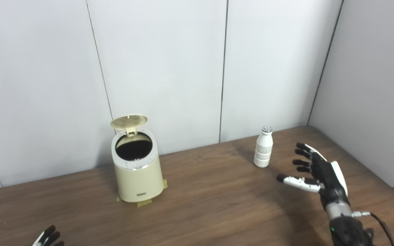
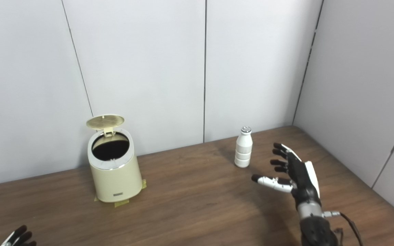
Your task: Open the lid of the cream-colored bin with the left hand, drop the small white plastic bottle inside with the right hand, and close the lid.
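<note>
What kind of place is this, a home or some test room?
Probably a robot test booth, not a home: plain grey wall panels enclose a bare brown wooden table, and the small cream-colored bin is fixed with tape beside one small white plastic bottle, near the open right robot hand.

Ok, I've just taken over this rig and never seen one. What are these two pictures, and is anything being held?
Both pictures come from two cameras side by side on the robot's head, so they show one scene. On the wooden table stands a cream bin with its lid up, and to its right a white bottle, upright. The right hand is open beside the bottle, not touching it. Only the fingertips of the left hand show at the bottom edge. Nothing is held.
</note>
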Robot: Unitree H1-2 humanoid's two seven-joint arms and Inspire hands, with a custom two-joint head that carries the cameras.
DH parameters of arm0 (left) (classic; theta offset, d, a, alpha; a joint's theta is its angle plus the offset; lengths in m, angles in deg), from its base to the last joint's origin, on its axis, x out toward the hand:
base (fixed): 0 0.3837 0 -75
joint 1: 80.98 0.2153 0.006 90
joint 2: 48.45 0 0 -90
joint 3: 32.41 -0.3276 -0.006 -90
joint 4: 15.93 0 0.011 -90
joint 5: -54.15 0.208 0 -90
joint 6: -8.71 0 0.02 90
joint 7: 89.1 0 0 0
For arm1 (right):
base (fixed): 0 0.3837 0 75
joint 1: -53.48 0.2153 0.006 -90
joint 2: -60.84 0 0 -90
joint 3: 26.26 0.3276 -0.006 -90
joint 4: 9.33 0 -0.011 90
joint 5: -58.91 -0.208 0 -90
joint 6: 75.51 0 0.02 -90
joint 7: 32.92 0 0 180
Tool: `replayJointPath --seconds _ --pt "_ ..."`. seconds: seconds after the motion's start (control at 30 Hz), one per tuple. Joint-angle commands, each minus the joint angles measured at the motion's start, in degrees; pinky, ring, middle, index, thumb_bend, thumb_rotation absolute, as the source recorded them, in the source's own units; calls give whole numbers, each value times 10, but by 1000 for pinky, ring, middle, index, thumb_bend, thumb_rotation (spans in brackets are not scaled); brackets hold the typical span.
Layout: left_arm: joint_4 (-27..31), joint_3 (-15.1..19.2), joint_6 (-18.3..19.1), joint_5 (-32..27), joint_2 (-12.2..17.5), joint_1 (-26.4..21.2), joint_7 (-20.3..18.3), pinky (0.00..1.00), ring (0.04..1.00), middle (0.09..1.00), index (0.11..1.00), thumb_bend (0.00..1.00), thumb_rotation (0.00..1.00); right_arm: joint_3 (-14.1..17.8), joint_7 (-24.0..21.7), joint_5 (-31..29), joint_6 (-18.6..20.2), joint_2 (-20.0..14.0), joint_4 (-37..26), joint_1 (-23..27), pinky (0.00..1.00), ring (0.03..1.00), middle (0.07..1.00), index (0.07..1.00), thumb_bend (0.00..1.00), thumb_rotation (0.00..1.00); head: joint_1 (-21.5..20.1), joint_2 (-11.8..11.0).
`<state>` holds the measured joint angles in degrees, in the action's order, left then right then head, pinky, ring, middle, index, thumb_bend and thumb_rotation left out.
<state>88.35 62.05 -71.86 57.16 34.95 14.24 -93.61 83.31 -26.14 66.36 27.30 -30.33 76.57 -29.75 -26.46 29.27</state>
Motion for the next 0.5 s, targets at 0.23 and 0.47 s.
replayJointPath --seconds 0.23,0.47 --pt "6 -2 10 -1 9 1 -3 722 855 904 941 483 626 -15 25 27 -34 -50 84 68 739 760 813 834 880 147 3 1" --pt "10 -11 9 4 19 3 -9 704 841 898 934 485 611 -29 23 19 -33 -62 128 103 762 806 836 839 889 99 7 3"
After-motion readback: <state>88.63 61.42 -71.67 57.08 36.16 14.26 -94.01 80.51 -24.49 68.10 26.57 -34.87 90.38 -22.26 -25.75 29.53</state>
